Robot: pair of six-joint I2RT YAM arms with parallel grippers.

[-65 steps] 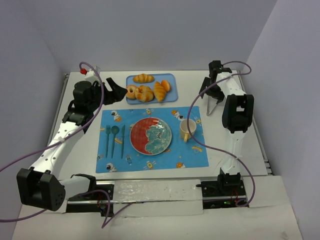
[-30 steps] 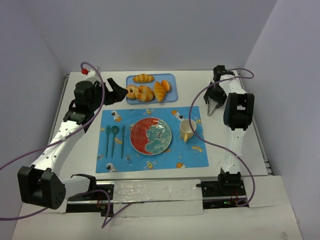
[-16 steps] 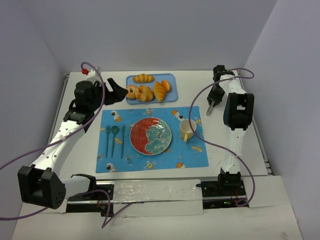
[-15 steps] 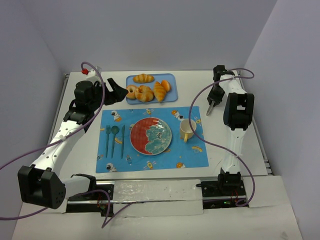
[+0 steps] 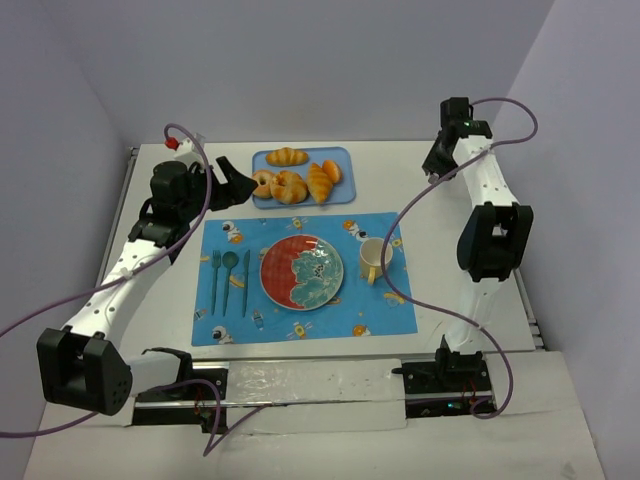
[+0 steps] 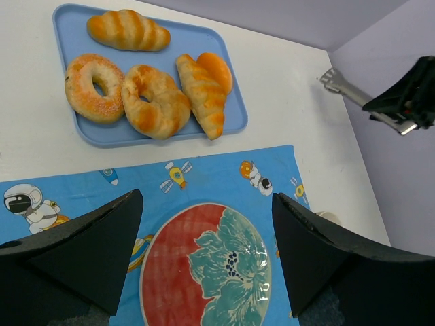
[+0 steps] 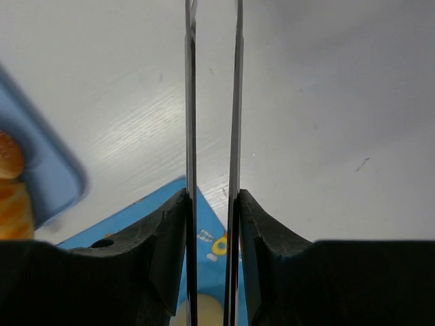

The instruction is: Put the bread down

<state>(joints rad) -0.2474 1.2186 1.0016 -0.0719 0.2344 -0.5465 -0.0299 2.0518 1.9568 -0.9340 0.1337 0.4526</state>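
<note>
Bread: the long, straight golden-orange ridged croissant lies on the right side of the pale blue rectangular plastic tray. It touches the small smooth orange bun and the curled golden croissant. Neither claw touches it.

Right claw: it is clamped on the slim metal tongs. The two blades are squeezed almost parallel, with a narrow gap and nothing between them. It hangs over bare white tabletop, well to the right of the tray.

Reason for the tool: thin blades probably fit between the crowded pastries better than the thick fingers would.

Left claw: its fingers are spread wide and empty. It hovers beside the left end of the tray, likely only watching.

Likely goal: the round red-and-teal flowered ceramic plate sits bare in the middle of the blue astronaut-print placemat.

Edges: the bread's near tip reaches the tray's raised front rim. The bun crowds its right flank, so the blades must spread before closing on it.

Open room: clear tabletop lies between the tongs and the tray. The cream mug stands just right of the plate, near the path. The teal cutlery lies to the left, out of the way. The lilac walls stand close behind the right arm.
</note>
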